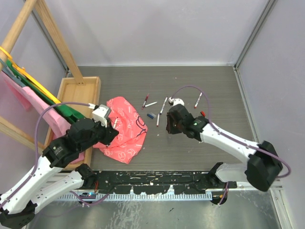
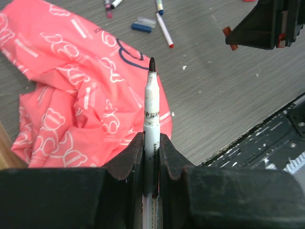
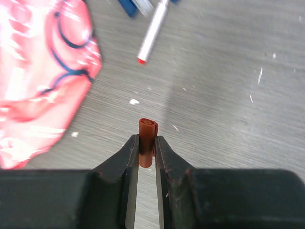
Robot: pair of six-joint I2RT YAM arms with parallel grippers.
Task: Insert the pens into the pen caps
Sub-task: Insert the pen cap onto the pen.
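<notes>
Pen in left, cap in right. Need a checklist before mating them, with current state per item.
1. Left gripper shut on the pen: ok.
2. Pen uncapped, nib end forward: ok.
3. Right gripper shut on the red cap: ok.
4. Cap's outward end is the open one: cannot tell.
5. Ink colour matches cap: nib looks dark, cap red; cannot tell.
6. Pen lined up with cap: not ok; the grippers are apart and the pen is not aimed at the cap.
</notes>
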